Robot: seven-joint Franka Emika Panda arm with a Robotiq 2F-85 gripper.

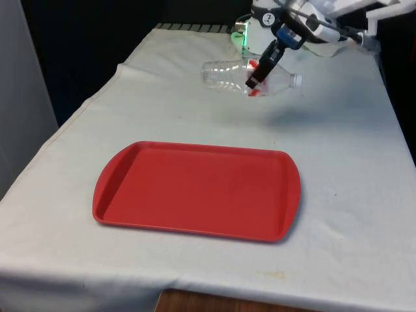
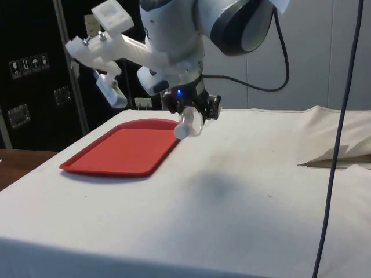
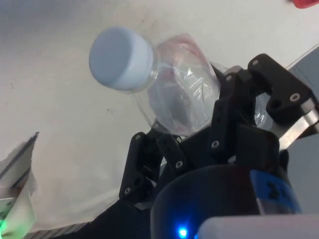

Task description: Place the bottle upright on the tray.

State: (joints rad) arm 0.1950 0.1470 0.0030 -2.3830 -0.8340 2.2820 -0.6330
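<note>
Fingers clamped on the bottle, held sideways above the bench, beyond the tray.

Just one clear plastic bottle with a white cap here. One red rectangular plastic tray too.

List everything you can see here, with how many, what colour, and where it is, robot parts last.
Bottle: one, clear plastic with a white cap and a red label, held lying sideways in the air above the cloth, beyond the tray.
Tray: one, red, flat on the cloth near the front edge, nothing on it.
Cloth: one, white, covering the table.
Gripper: one, black, closed around the bottle's middle.
Arm: one, white, reaching over the table.
</note>
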